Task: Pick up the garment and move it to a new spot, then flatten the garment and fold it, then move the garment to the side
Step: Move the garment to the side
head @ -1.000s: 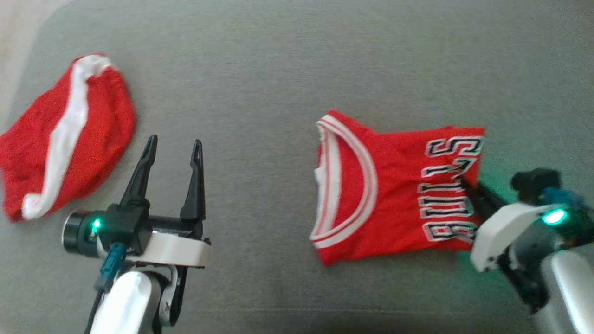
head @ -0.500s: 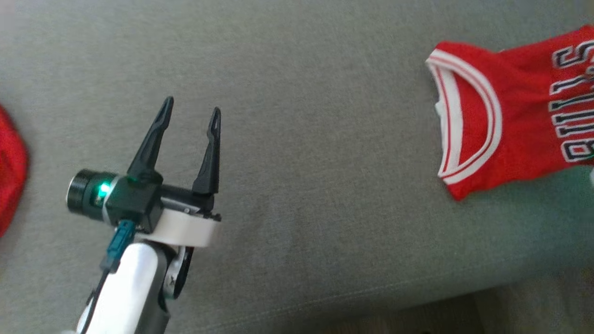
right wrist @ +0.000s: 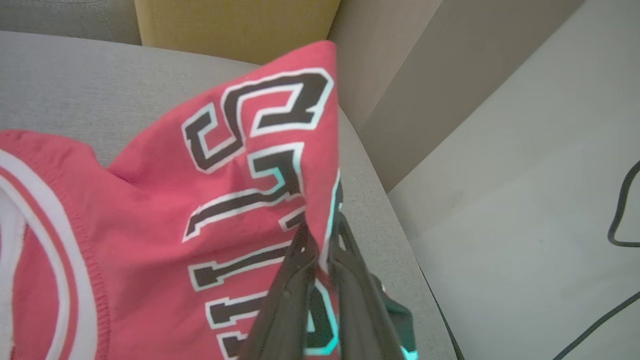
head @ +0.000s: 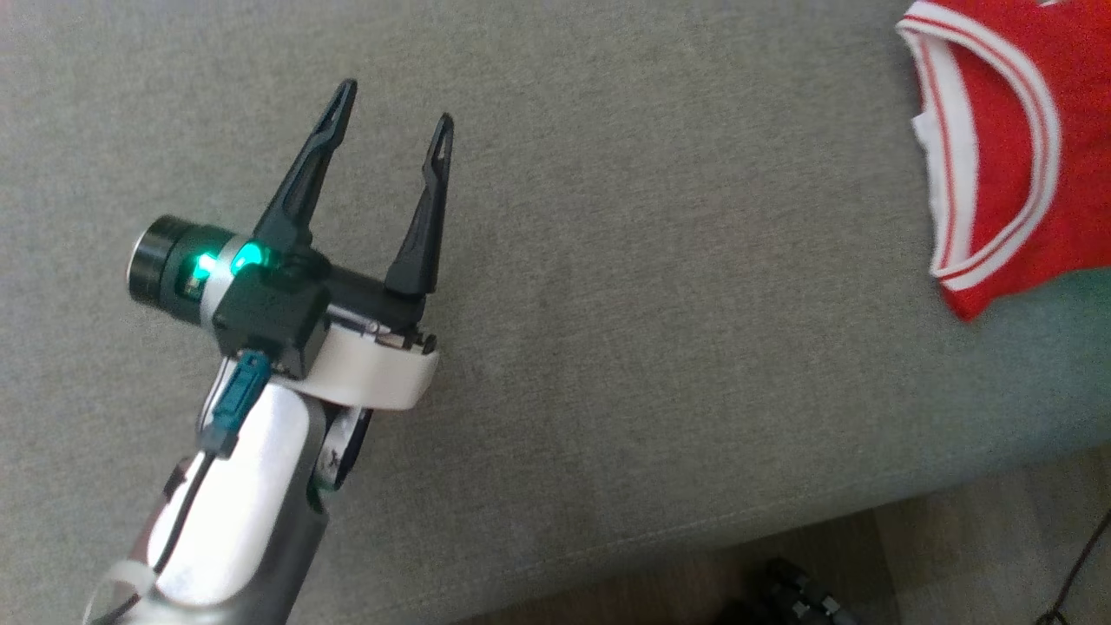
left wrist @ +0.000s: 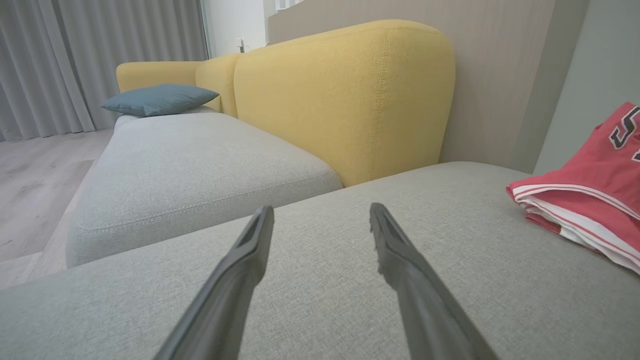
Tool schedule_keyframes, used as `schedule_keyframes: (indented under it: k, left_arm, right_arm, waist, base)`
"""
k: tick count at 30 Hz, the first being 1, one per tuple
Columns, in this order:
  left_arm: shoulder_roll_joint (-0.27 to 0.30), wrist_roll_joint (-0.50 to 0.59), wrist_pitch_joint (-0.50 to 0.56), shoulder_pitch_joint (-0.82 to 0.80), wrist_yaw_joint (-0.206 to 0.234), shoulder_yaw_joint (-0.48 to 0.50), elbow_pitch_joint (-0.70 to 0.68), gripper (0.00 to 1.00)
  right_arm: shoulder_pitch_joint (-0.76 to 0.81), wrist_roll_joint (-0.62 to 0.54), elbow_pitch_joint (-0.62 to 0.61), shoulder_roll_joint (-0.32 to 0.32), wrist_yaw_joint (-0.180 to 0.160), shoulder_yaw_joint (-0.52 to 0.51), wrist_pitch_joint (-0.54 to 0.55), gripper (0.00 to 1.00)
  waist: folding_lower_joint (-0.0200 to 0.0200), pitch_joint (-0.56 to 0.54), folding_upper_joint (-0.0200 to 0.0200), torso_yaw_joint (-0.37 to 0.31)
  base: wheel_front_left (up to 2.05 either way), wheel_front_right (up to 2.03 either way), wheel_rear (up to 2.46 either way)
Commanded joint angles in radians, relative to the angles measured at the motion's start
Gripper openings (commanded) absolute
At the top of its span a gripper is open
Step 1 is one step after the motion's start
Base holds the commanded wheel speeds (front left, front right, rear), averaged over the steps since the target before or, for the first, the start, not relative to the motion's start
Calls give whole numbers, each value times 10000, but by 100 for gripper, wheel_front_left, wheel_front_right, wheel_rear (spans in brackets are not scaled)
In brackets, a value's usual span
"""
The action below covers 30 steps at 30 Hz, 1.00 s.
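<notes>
— Where is the garment (right wrist: 150, 210)?

— On the grey sofa cushion (head: 651, 304), near its right end. It is red; in the head view its white-striped collar shows at the upper right corner. The lettered edge is raised off the cushion.

— What holds it up?

— The right gripper (right wrist: 320, 235). Its two dark fingers are pressed together on that edge, with the cloth pinched between them (black letters with white outlines run right up to the pinch).

— And the left gripper (head: 395, 104)?

— It hangs above bare cushion, well apart from the garment, fingers spread wide with nothing between them. A green light glows at its wrist.

— What lies around?

— Behind the cushion stands a yellow backrest (left wrist: 345, 90). Further along, a second grey seat (left wrist: 190, 165) carries a blue pillow (left wrist: 160, 98), with grey curtains (left wrist: 50, 60) behind it. Past the cushion's front edge is wood floor (head: 955, 555), and a black cable (right wrist: 620, 210) shows beyond the sofa's right end.
</notes>
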Motion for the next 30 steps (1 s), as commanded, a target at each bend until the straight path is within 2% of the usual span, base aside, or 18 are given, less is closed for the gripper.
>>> schedule_keyframes:
  k: [1,2,3,4,5,6,7,8,9,15,19,23,24,30]
  left_arm:
    - [74,118,-51,-351,-66,264,-368,100]
    - [62,125,-51,-422,-94,248,-364,100]
    - [36,121,-51,-482,-112,238,-345,100]
    - [6,114,-51,-532,-129,229,-326,100]
    - [-24,110,-51,-565,-131,228,-303,100]
    - [-56,101,-51,-587,-132,229,-285,100]
    - [-82,98,-51,-588,-124,236,-264,100]
    - [-108,89,-51,-573,-113,247,-247,100]
    - [-128,77,-51,-552,-107,260,-233,100]
    - [-173,-2,-51,-258,-81,390,-132,100]
    - [-167,-35,-51,68,-21,500,-70,100]
    - [-158,-110,-51,561,120,672,5,100]
    - [-158,-110,-51,561,120,672,5,100]
    - [-180,-320,-51,1403,326,950,142,100]
  right_arm:
    - [-197,-150,-155,-355,-7,-153,-223,0]
    - [-263,-232,24,-338,-7,-312,-330,4]
    - [-316,-335,182,-304,-7,-518,-433,28]
    - [-346,-391,291,-249,-7,-684,-566,18]
    - [-362,-430,384,-186,-7,-821,-693,15]
    - [-365,-538,428,-148,-7,-971,-852,24]
    - [-358,-625,459,-53,-7,-1105,-983,39]
    - [-345,-658,460,78,-7,-1203,-1121,73]
    - [-295,-765,439,173,-7,-1284,-1251,100]
    - [266,-1054,208,870,-7,-1735,-1947,100]
    - [910,-895,-450,1333,-7,-1633,-2751,100]
    - [1759,-611,-1479,1881,-7,-983,-3539,100]
    - [1759,-611,-1479,1881,-7,-983,-3539,100]
    - [2989,-304,-2863,2826,-7,288,-3964,100]
  waist:
    - [-2,274,0,148]
    - [-2,359,0,200]
    - [-2,415,0,264]
    - [-2,453,0,328]
    - [-2,479,0,382]
    - [-2,501,0,432]
    - [-2,500,0,468]
    - [-2,482,0,494]
    - [-2,454,0,517]
    - [-2,19,0,574]
    - [-2,-463,0,612]
    - [-2,-1106,0,666]
    - [-2,-1106,0,666]
    - [-2,-2108,0,1028]
  base:
    - [0,0,0]
    - [0,0,0]
    - [0,0,0]
    - [0,0,0]
    - [0,0,0]
    - [0,0,0]
    - [0,0,0]
    - [0,0,0]
    - [0,0,0]
    - [0,0,0]
    - [0,0,0]
    - [0,0,0]
    - [0,0,0]
    - [0,0,0]
